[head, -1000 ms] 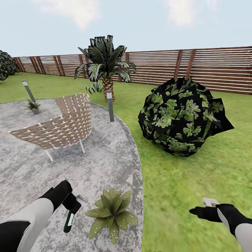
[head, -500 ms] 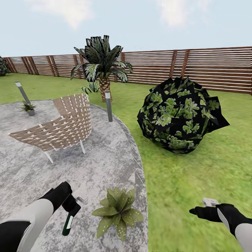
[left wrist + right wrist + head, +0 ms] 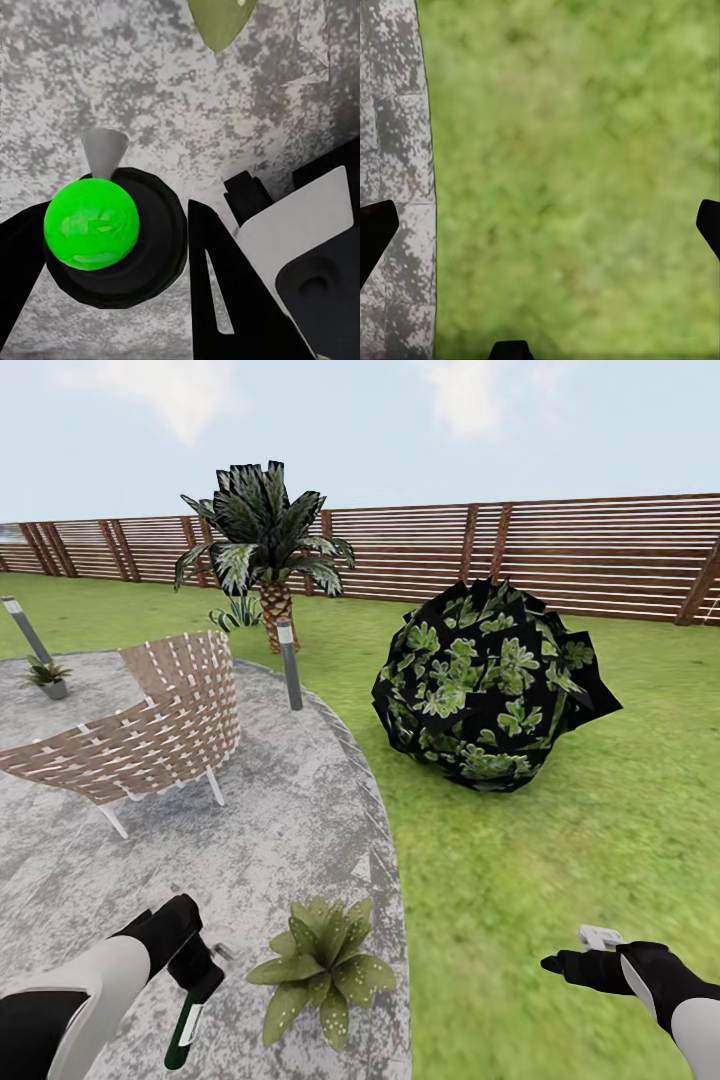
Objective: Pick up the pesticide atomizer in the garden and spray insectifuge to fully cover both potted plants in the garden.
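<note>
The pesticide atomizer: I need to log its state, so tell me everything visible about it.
The pesticide atomizer is clamped in the left end effector, hanging tilted over the grey patio just beside the near potted plant, not touching it. Its slim body looks dark green with a pale label. In the left wrist view its round dark end carries a glossy bright green dome, with a grey cone-shaped tip beside it.

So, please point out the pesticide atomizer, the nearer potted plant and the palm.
pesticide atomizer (image 3: pixel 186 1022), head view, on its dark green body below the left gripper.
nearer potted plant (image 3: pixel 320 970), head view, rosette centre.
palm (image 3: pixel 274 603), head view, scaly trunk.
</note>
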